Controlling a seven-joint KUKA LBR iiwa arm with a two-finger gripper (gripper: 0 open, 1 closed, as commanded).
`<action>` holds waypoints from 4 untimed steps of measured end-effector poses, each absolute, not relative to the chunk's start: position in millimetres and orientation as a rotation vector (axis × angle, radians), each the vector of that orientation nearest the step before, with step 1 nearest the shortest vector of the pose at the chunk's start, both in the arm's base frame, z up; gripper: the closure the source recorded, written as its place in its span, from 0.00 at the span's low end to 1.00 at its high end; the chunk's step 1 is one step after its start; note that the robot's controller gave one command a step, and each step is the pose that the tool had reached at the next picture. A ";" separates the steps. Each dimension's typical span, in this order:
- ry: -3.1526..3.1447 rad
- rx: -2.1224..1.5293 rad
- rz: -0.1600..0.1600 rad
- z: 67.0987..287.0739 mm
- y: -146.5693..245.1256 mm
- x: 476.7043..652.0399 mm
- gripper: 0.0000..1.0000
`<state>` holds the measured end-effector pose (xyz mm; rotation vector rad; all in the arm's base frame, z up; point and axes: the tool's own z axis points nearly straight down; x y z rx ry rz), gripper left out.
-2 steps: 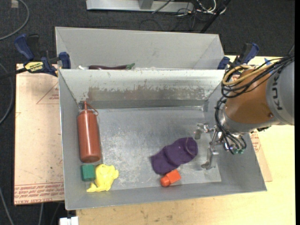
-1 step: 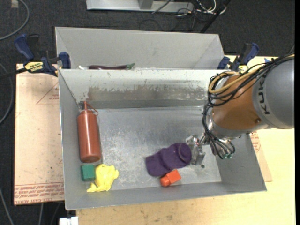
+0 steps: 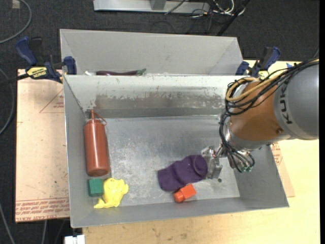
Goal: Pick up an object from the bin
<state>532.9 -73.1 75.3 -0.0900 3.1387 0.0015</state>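
My gripper (image 3: 213, 168) hangs low at the bin's front right, its metal fingers right beside the right end of a crumpled purple cloth (image 3: 182, 172). The fingers touch or nearly touch that cloth; nothing shows clearly between them. A small orange block (image 3: 184, 192) lies just in front of the cloth, below and left of the fingers.
Along the left wall lies a red-brown bottle (image 3: 96, 146). At the front left corner sit a green cube (image 3: 95, 186) and a yellow soft toy (image 3: 112, 192). The arm with its orange cover and cables fills the bin's right side.
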 end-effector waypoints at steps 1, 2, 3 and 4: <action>3.141 -0.084 0.000 76.5 -70.6 533.6 1.00; 3.077 -0.600 -0.001 69.9 -63.8 501.1 0.00; 3.075 -0.605 0.001 70.4 -62.0 501.8 0.00; 3.063 -0.679 -0.001 76.4 -31.0 514.1 0.00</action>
